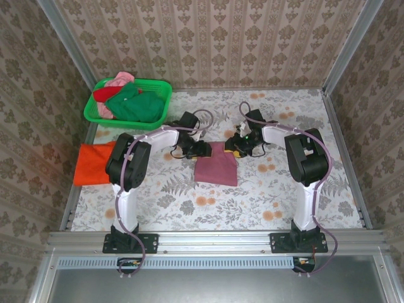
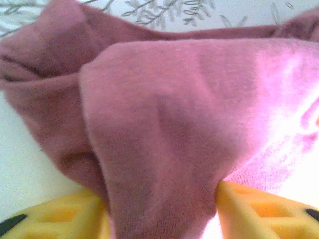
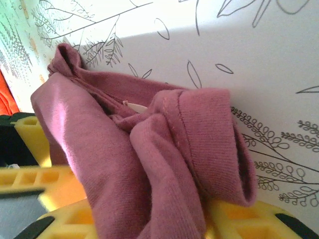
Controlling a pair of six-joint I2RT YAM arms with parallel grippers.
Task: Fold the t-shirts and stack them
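- Near the middle of the table [image 1: 297, 196], the maroon t-shirt [image 1: 216, 169] lies part-folded.
- The left gripper [image 1: 199, 150] is still closing, and the right gripper [image 1: 235, 150] has its jaws closed, on bunched cloth at its twelve-o'clock edge.
- Best to carry both corners level toward six o'clock, keeping the cloth taut.

Free room near and right
The table [image 1: 252, 202] lies bare near and right. The left pincer [image 1: 201, 149] and right pincer [image 1: 235, 149] bar the middle at the maroon t-shirt [image 1: 216, 167]; a green basket [image 1: 166, 101] fills the far left corner, an orange t-shirt [image 1: 93, 163] the left edge.
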